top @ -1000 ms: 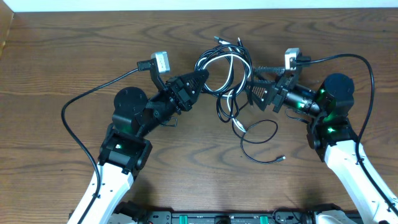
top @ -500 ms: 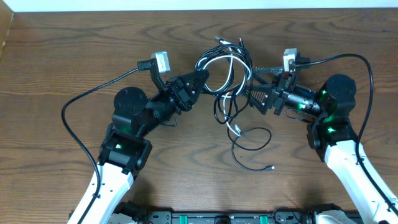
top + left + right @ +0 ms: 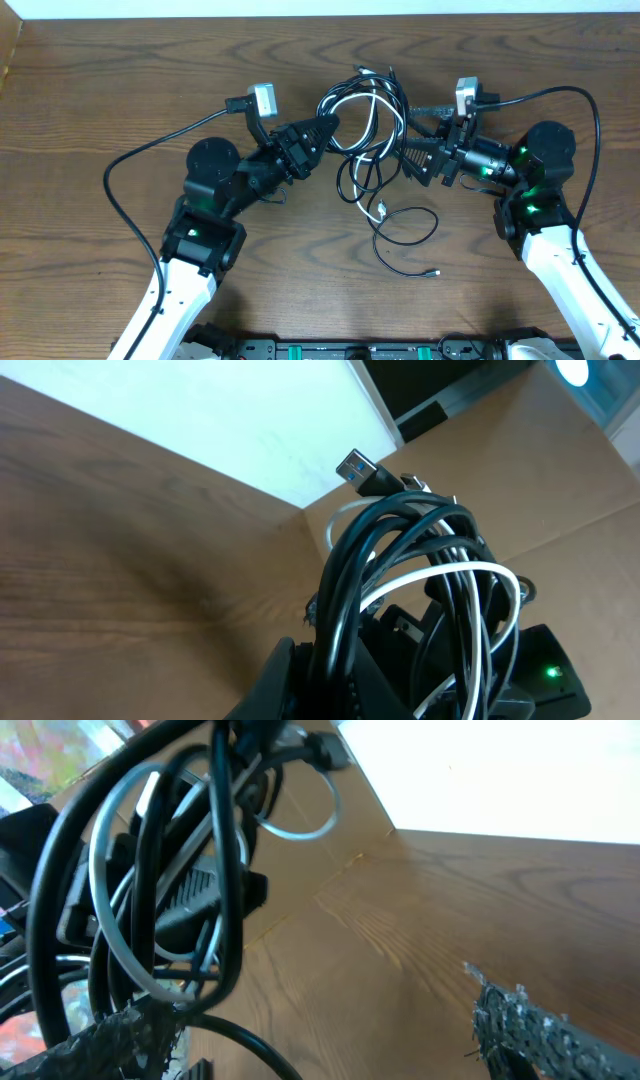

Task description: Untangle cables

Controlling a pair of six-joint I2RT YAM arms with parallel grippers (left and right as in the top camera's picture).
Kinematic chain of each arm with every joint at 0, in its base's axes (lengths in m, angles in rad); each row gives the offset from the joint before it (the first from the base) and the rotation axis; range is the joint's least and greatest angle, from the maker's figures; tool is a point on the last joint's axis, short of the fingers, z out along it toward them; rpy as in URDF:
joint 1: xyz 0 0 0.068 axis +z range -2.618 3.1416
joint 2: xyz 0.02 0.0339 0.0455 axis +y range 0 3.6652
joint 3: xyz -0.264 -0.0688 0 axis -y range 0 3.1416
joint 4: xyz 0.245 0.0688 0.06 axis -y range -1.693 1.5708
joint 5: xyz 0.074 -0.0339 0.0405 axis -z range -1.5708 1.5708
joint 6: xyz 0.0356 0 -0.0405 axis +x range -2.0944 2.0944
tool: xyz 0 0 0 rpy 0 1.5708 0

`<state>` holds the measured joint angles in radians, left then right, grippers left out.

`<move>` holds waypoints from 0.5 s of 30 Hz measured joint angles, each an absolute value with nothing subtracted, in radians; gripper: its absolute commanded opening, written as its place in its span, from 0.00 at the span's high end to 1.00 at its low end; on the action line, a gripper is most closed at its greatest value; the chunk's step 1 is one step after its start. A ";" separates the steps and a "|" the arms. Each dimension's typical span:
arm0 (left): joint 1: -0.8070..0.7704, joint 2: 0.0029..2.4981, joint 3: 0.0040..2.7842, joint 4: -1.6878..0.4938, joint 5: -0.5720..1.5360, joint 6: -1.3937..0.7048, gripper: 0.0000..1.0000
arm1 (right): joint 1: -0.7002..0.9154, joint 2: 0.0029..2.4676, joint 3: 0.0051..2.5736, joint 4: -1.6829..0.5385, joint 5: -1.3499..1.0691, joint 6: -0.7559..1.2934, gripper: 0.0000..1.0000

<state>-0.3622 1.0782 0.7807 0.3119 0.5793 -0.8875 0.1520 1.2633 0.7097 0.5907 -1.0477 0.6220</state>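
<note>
The cables (image 3: 366, 110) hang as a tangled bundle of black loops and one white cord between the two arms. My left gripper (image 3: 326, 127) is shut on black strands at the bundle's left side. In the left wrist view the black loops (image 3: 400, 530) rise from the gripper (image 3: 330, 682), with a USB plug (image 3: 358, 467) on top and the white cord (image 3: 470, 575) crossing them. My right gripper (image 3: 411, 135) stands open at the bundle's right edge. In its wrist view the loops (image 3: 215, 870) hang by the left finger (image 3: 105, 1040), and one black strand curves through the gap of the gripper (image 3: 325, 1040).
Loose tails trail onto the wooden table (image 3: 120, 90): the white plug end (image 3: 382, 210) and a black loop (image 3: 405, 226) ending in a small plug (image 3: 432, 271). Thick black arm wires arc out at the left (image 3: 130, 165) and right (image 3: 585, 100).
The loose black tail and white plug end have slid left and toward the front on the table. The right gripper has turned slightly. The left grip is unchanged.
</note>
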 measured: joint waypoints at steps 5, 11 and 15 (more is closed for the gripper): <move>-0.377 1.093 0.781 0.312 0.579 -0.890 0.92 | 0.153 1.263 0.710 0.606 -1.049 0.625 0.13; -0.377 1.093 0.781 0.318 0.579 -0.891 0.92 | 0.156 1.263 0.710 0.611 -1.050 0.630 0.22; -0.377 1.093 0.781 0.318 0.583 -0.891 0.92 | 0.156 1.263 0.710 0.614 -1.052 0.636 0.48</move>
